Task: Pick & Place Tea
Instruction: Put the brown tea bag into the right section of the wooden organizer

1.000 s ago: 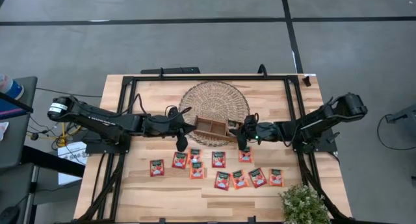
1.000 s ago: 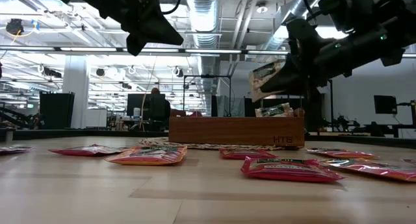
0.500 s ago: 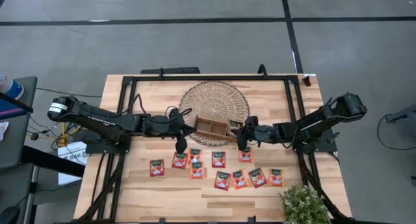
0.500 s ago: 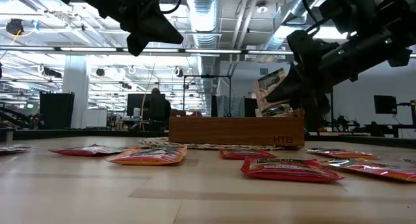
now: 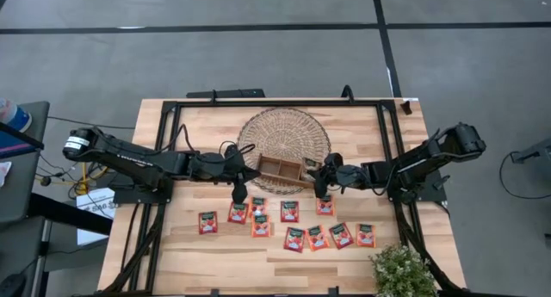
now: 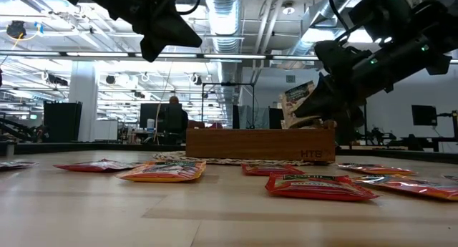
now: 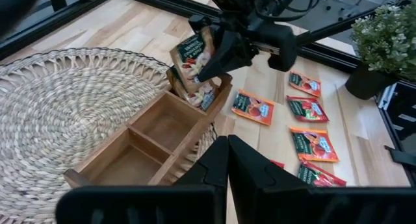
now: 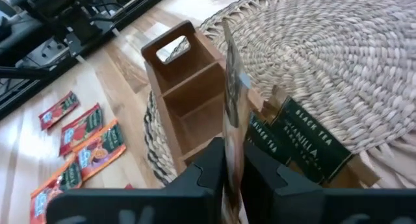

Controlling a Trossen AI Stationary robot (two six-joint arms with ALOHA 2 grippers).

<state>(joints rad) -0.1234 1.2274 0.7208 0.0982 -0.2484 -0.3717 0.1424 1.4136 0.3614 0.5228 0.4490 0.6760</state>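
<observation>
Arms are reaching in low over the worktop from both side edges toward the middle. The right gripper (image 5: 320, 170) is hanging over the right end of the wooden divided tray (image 5: 280, 169), which is sitting on the front edge of the round woven mat (image 5: 284, 135). Its fingers are pinching one beige tea sachet (image 7: 194, 54) and holding it standing on its edge, tilted, just above the tray's end compartment. In the right wrist view that sachet (image 8: 231, 87) is showing only as a thin strip between the fingers, so its face is hard to read there. Dark green sachets marked black tea (image 8: 300, 148) are already standing in that same compartment. The other compartments are showing bare wood.

The left gripper (image 5: 240, 191) is hanging above the table just off the tray's left end, near the front edge of the mat. Its fingers are pressed together with nothing between them.

Red-orange sachets (image 5: 291, 212) are lying flat in rows on the worktop between the tray and the front edge. A small potted plant (image 5: 401, 271) is sitting at the front right corner, partly cut off.
</observation>
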